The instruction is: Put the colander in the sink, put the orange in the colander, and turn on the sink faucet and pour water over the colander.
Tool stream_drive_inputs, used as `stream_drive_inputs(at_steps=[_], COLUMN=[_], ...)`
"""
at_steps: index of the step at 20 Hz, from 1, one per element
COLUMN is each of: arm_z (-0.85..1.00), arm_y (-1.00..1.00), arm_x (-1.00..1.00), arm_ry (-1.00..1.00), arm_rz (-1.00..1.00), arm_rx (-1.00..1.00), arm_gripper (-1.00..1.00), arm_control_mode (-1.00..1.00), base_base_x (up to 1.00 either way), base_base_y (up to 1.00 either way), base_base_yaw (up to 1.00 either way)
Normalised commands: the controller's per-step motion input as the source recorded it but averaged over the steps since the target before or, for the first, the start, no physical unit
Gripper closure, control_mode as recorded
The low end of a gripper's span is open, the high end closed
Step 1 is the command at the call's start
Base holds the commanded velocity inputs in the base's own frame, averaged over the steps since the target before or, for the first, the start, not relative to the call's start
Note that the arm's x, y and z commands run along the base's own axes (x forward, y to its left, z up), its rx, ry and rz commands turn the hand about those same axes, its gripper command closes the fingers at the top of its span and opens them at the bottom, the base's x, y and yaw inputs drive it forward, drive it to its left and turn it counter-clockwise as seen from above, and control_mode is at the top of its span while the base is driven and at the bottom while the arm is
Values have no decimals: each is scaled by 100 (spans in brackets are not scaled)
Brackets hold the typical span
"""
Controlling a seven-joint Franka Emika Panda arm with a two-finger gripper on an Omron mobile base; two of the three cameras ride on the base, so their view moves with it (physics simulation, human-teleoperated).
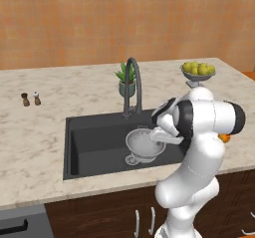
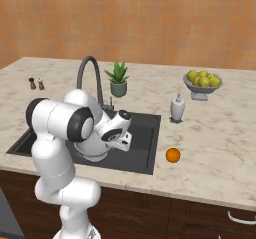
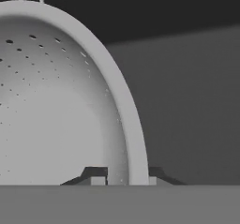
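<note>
1. The sink (image 1: pixel 84 147) is a wide black basin sunk in the marble counter (image 1: pixel 35 147), with the sink faucet (image 1: pixel 133 85) arching over its back edge.
2. The colander (image 1: pixel 143 145) is held upright just above the sink's floor, mouth up, near the drain (image 1: pixel 131 160) and roughly below the spout. Being round, it has no long axis to line up.
3. The gripper (image 3: pixel 126 180) is at the colander's right-hand rim. In the hand view its two fingertips (image 3: pixel 96 175) straddle the thin wall, one inside the bowl and one outside, standing narrow on the rim.
4. The orange (image 2: pixel 173 155) lies on the counter to the right of the sink, well apart from the gripper and on the far side of the sink's right edge.
5. Judged from this, the first step looks nearly done; the coming move would turn on setting the colander down, letting go of the rim and swinging right, over the sink's edge, to the orange.
</note>
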Motion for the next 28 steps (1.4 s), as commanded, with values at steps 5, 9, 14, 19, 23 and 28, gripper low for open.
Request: stream_drive_inputs(at_steps=[5,9,14,19,23,28], arm_z=[-46,-49,-49,-42,-21,-3], arm_y=[7,3,5,8,1,0], arm_x=[15,4,1,0,0,9], arm_ry=[-2,-8,-5,-1,-3,-7], arm_rz=[2,2,1,0,0,0], arm_rx=[0,0,0,0,0,1], arm_gripper=[100,100,100,100,100,-100], arm_control_mode=[-100,-100,-100,-100,-100,-100], base_base_x=[0,0,0,0,0,0], base_base_y=[0,0,0,0,0,0], base_base_yaw=[0,0,0,0,0,0])
